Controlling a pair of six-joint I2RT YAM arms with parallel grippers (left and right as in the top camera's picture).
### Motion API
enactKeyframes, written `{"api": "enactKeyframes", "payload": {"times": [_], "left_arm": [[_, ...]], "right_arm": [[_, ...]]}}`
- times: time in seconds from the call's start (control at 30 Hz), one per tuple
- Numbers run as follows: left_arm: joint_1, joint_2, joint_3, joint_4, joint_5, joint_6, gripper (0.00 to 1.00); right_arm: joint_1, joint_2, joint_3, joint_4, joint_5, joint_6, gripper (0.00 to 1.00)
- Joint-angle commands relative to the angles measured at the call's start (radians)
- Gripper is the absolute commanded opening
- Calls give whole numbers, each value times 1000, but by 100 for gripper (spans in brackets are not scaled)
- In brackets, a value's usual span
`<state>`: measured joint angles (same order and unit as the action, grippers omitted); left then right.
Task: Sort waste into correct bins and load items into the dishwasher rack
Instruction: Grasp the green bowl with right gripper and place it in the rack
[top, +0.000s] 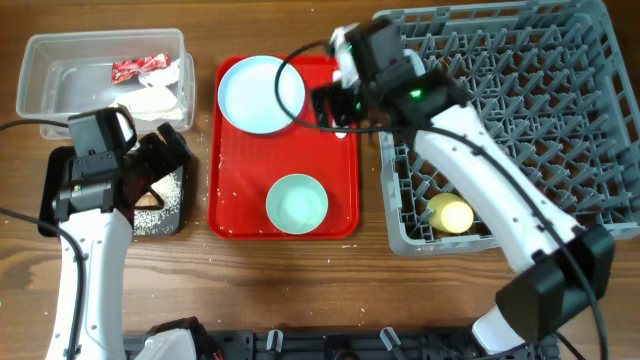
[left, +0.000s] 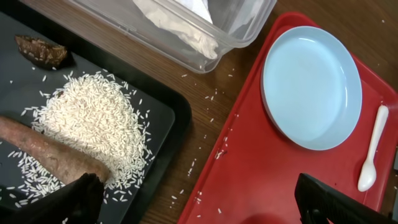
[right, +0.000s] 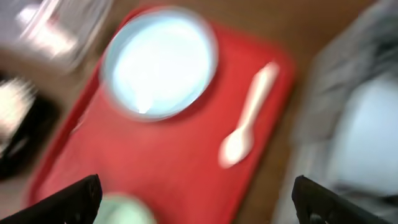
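Both claws are wide open with nothing held.

Left claw (left: 199, 190) hangs over the seam between the shallow black rectangular tray (left: 165, 124) and the flat red serving tray (left: 261, 174). Right claw (right: 199, 196) hangs over the red tray, near the spoon. That view is blurred.

Counts:
- Black tray: 1 pile of loose white rice grains (left: 93, 121), 1 dark brown scrap (left: 40, 50), 1 brown carrot-like stick (left: 50, 152) lying against the pile. Stray grains are on the bench (top: 300, 290) and the red tray.
- Clear rectangular plastic tub (top: 40, 75): 1 red snack wrapper (top: 140, 68), plus crumpled white paper (top: 160, 100).
- Red tray: 1 round light-blue plate (top: 260, 93), 1 light-green bowl (top: 297, 203), 1 white plastic spoon (left: 372, 149) just beside the plate.
- Large square grey plastic rack (top: 520, 110): 1 small yellow cup (top: 452, 213) in its near-left corner.
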<state>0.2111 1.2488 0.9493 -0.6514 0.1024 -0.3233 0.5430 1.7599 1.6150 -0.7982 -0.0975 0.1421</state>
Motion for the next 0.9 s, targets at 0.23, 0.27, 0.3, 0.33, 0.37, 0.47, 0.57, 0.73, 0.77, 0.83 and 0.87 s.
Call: {"api": "enactKeyframes", "payload": {"times": [0.23, 0.27, 0.3, 0.33, 0.37, 0.47, 0.57, 0.73, 0.77, 0.83, 0.87], "left_arm": [[7, -9, 14, 0, -3, 1, 100], [7, -9, 14, 0, -3, 1, 100], [7, -9, 14, 0, -3, 1, 100], [7, -9, 14, 0, -3, 1, 100], [7, -9, 14, 0, -3, 2, 100], [7, -9, 14, 0, -3, 1, 100], [7, -9, 14, 0, -3, 1, 100], [7, -9, 14, 0, -3, 1, 100], [7, -9, 14, 0, -3, 2, 100], [7, -9, 14, 0, -3, 2, 100], [7, -9, 14, 0, -3, 2, 100]], "right_arm": [[137, 100, -318, 30, -3, 67, 75], [137, 100, -365, 75, -4, 66, 72], [138, 100, -393, 103, -4, 66, 70], [138, 100, -418, 130, -4, 66, 68], [138, 100, -440, 154, -4, 66, 64], [138, 100, -446, 158, -2, 66, 45], [138, 100, -446, 159, 13, 68, 28], [137, 99, -441, 158, 12, 69, 23], [137, 99, -438, 158, 12, 70, 23], [137, 99, -424, 156, 12, 70, 14], [137, 99, -411, 151, 11, 70, 4]]}}
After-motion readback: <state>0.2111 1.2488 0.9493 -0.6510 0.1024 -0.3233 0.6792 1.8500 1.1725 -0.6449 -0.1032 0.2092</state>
